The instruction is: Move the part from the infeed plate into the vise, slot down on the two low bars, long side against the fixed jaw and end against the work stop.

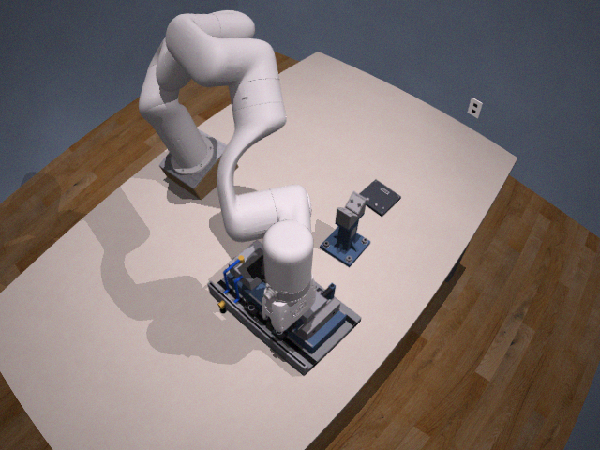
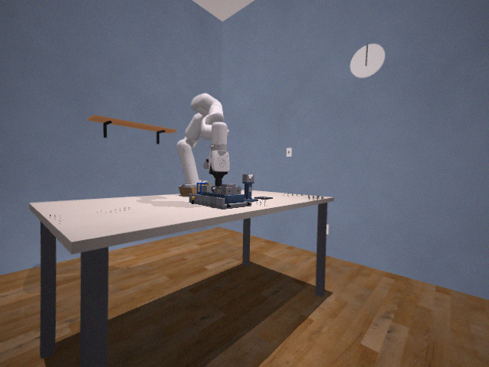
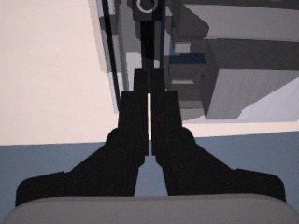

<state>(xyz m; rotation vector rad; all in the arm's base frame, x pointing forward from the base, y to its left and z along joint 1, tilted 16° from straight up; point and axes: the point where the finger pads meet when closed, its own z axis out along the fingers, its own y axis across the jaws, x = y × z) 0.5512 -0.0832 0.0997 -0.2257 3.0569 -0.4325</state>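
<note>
We see the arm (image 1: 227,121) bent over the vise (image 1: 309,334) on the bench (image 1: 387,135), its last link pointing straight down. The gripper (image 3: 149,81) is closed, its two black fingers pressed together with only a thin slit between them, and it holds nothing.

In the wrist view the fingertips sit low over the vise, at the edge of its grey blocks, with a dark rail and a round bolt head (image 3: 148,3) straight ahead of them. Pale bench surface lies to the left of the rail, and the grey steps of the vise body fill the right side. A small blue patch shows between the grey faces just right of the fingertips.

The part is where we cannot pick it out for certain. The infeed plate (image 1: 381,196) lies bare and dark at the far side of the bench, and the V-block (image 1: 352,207) on its blue foot stands just beside it, nearer the vise; the light grey faces at its top are too small for us to tell block from rest. In the top view the wrist covers the middle of the vise, so the gap between the jaws is hidden.

Blue tubing (image 1: 232,276) with yellow fittings runs at the vise's near-left end. From the exterior view the gripper (image 2: 218,180) stands upright right above the vise.
</note>
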